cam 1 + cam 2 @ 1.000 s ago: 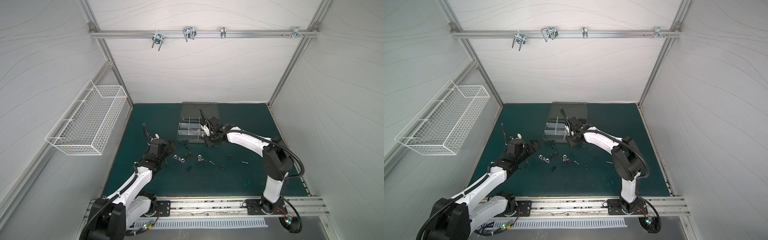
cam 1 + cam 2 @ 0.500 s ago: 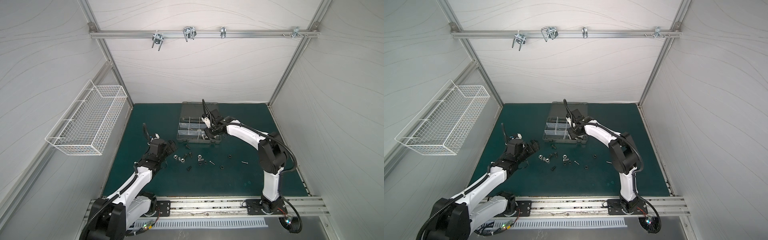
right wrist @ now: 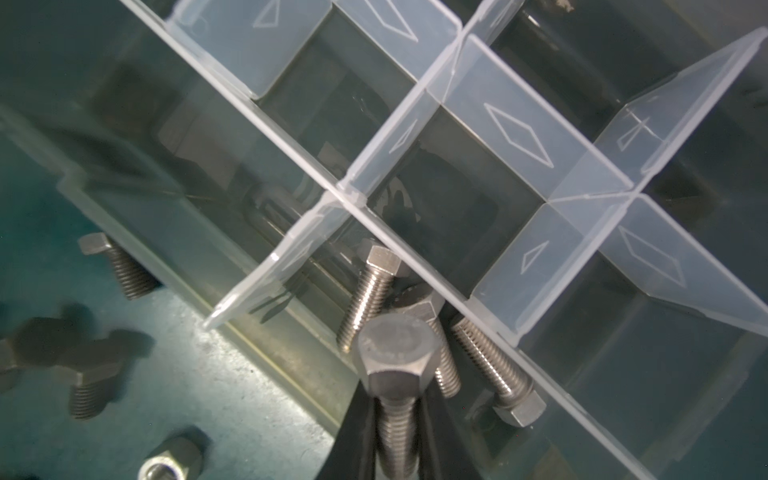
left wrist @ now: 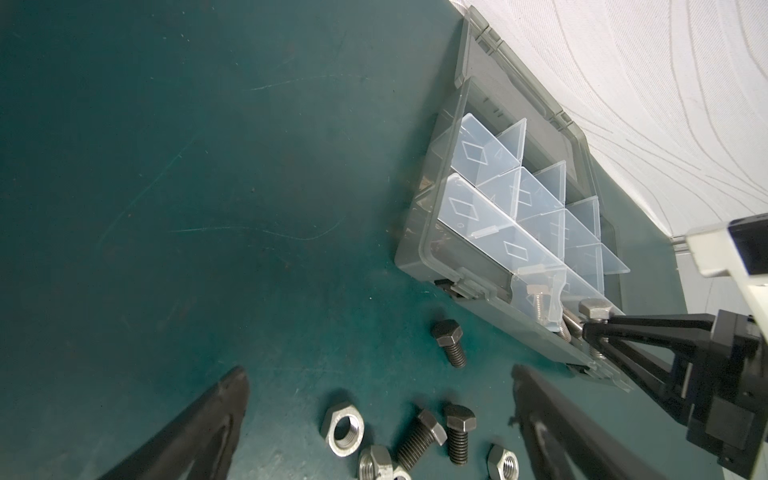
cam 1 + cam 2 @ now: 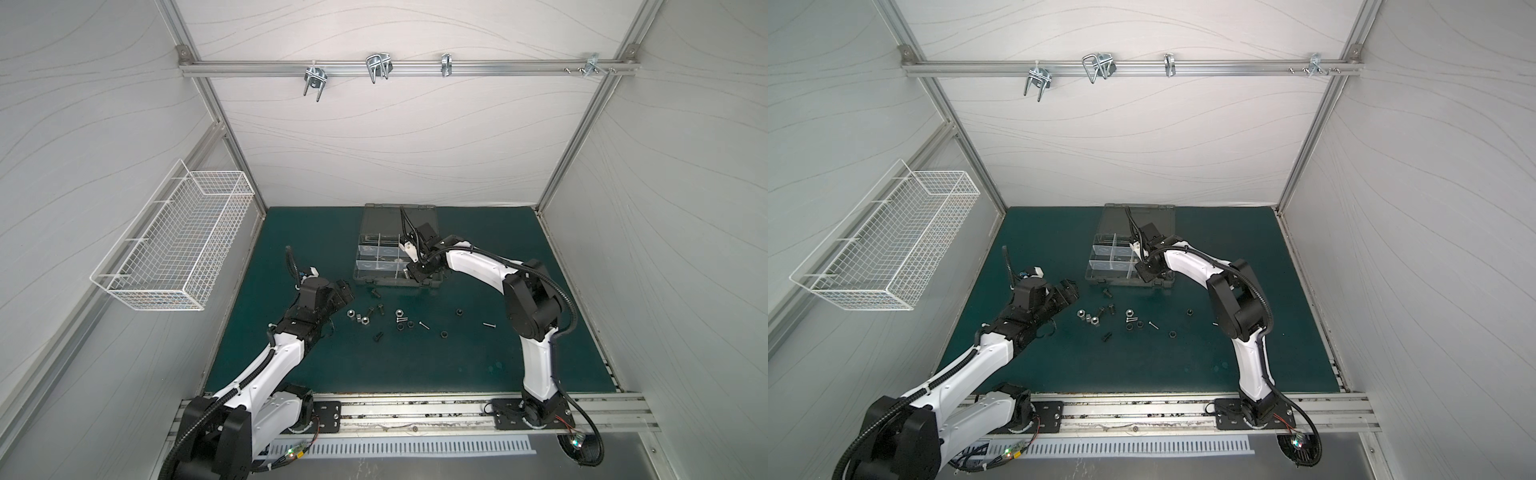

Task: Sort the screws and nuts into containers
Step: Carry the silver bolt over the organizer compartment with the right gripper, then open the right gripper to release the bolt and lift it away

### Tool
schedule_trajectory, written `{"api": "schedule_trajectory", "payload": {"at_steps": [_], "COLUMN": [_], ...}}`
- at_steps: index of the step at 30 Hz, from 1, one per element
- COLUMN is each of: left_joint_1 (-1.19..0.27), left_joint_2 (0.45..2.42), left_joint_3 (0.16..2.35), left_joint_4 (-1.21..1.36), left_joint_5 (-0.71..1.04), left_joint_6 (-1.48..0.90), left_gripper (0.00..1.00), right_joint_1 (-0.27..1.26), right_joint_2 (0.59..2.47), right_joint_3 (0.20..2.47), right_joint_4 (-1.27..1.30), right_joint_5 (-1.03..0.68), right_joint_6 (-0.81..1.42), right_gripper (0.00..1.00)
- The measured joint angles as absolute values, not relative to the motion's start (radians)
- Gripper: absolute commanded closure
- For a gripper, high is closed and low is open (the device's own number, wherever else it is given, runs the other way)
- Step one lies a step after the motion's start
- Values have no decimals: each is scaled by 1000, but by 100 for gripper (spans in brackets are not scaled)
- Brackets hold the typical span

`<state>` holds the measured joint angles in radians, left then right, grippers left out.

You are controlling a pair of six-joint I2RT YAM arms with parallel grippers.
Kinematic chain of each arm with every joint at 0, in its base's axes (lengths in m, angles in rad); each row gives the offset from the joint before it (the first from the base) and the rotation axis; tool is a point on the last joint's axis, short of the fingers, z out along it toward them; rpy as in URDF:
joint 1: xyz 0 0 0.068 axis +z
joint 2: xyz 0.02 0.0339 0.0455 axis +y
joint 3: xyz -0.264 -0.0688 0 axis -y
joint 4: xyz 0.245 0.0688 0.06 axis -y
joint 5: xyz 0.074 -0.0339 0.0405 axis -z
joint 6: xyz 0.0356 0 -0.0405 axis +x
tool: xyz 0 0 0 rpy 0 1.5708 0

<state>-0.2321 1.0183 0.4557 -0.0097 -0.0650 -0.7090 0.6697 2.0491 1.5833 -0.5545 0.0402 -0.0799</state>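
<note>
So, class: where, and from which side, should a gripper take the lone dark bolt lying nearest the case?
Probably across the threaded shank, from straight above: the dark bolt lies flat on the mat, clear of the case, free either side.

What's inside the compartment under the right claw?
Three silver bolts lie in it. The right gripper holds a fourth bolt above, hiding part of its floor.

you're in a robot lab cell: white wall panels (image 5: 395,137) on a silver aluminium frame (image 5: 498,66), dark green mat (image 5: 374,365), two bolted-down white-and-black arms (image 5: 270,370).
</note>
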Motion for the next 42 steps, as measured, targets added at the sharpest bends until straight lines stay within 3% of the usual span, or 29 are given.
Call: {"api": "schedule_trajectory", "payload": {"at_steps": [13,21,29,42], "left_joint_1": [-232,-232,-232,-232], "left_joint_2": [1018,1017,970,941], "left_joint_3": [475,493,494,498], "left_joint_4": [-20,-44,-63,-76], "left_joint_5": [-76,-110,-131,-141], "left_joint_6": [-707,-710,-707,-679], "left_gripper": [0,0,0,0], "right_joint_1": [665,665,668,674], "right_joint_2": [2078,2078,2067,1813], "right_joint_3": [1588,1591,1590,1481], "right_joint_4": [-556,-554,-554,-516], "right_joint_5": [31,21,33,82], "right_joint_6": [-110,-121,-121,-36], "right_gripper": [87,68,65,52]}}
